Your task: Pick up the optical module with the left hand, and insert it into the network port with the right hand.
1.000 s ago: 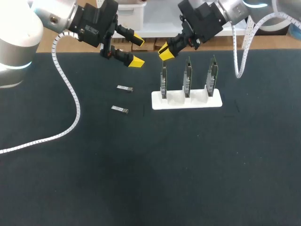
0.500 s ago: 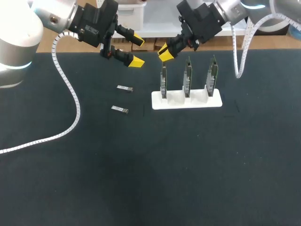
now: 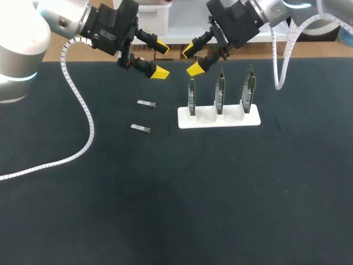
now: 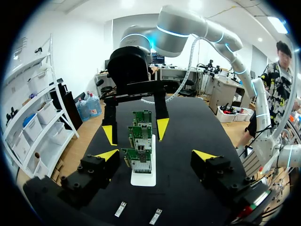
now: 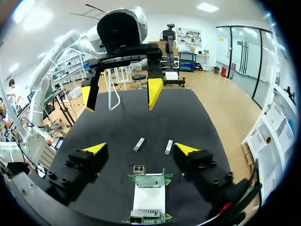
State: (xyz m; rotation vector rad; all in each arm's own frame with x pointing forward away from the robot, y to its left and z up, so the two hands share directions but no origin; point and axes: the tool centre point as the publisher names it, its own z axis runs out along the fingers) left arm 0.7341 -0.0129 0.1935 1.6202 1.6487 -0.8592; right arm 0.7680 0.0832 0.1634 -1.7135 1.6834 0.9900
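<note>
The network port is showing too small for detail. The left claw and right claw are gaping wide, empty. Two slim metallic optical modules are lying on the matte black surface below the left claw.

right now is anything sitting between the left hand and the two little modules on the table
Nothing visible. The left hand hangs open above and behind the far module and the near module, which lie alone on the dark table; the white stand sits off to their right.
</note>
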